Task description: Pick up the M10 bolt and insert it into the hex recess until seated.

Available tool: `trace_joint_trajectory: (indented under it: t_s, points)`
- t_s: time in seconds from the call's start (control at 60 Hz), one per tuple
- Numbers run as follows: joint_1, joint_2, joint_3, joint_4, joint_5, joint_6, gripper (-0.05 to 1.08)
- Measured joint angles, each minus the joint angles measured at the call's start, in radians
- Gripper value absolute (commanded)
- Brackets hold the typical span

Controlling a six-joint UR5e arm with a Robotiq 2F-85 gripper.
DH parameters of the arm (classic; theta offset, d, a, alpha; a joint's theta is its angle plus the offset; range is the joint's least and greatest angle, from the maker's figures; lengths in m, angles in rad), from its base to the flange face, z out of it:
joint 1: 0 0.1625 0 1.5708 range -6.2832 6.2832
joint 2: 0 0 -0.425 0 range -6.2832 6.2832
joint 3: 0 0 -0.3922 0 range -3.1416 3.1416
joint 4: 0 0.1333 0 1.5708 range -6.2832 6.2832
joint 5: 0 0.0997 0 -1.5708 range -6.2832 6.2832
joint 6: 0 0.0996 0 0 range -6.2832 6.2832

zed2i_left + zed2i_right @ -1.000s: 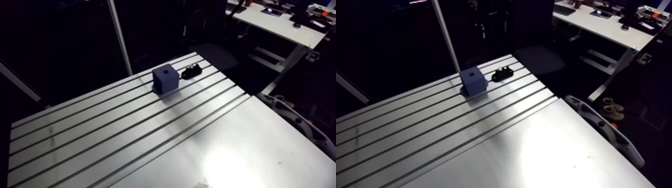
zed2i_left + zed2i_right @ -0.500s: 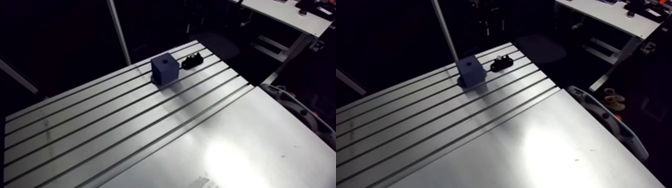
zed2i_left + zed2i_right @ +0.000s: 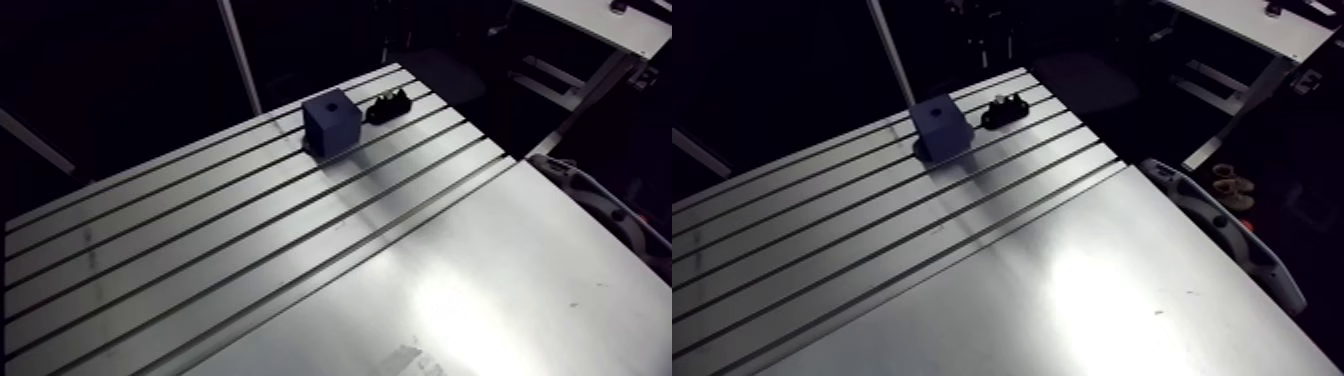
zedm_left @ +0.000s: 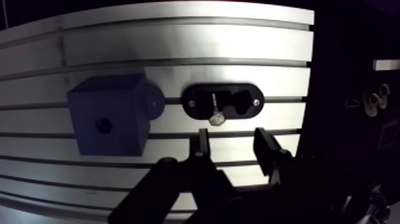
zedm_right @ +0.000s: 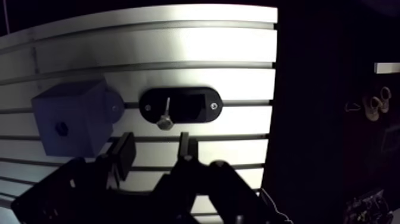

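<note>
A dark blue block [image 4: 107, 116] stands on the slotted table [image 3: 250, 260], with a small hex recess [image 4: 104, 125] in its face. Beside it lies a black oval holder [image 4: 238, 101] that carries the M10 bolt [image 4: 215, 110]; the bolt's silvery head points toward my gripper. In the wrist view my gripper [image 4: 233, 148] hovers above the table a short way before the holder, open and with nothing between its fingers [image 4: 202, 143]. The arm view shows the block [image 3: 332, 120] and holder [image 3: 388, 105] near the table's far corner; the gripper is out of that view.
The near part of the table is a smooth metal plate [image 3: 480, 290]. The table's edge [image 4: 306, 89] runs just past the holder, with dark floor beyond. A grey curved object [image 3: 1222, 230] sits off the table's right side.
The arm view has shifted as the camera moved. The block and holder keep their places on the table.
</note>
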Motion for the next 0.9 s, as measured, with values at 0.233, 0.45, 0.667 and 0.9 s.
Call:
trace_joint_trajectory:
  t_s: [0.233, 0.45, 0.667, 0.9]
  points:
    - [0.002, 0.01, 0.005, 0.0, -0.009, 0.001, 0.53]
    - [0.003, 0.023, 0.004, 0.001, -0.01, 0.002, 0.55]
    - [0.003, 0.032, 0.005, 0.0, -0.011, 0.002, 0.55]
    - [0.003, 0.033, 0.013, -0.007, -0.009, 0.006, 0.55]
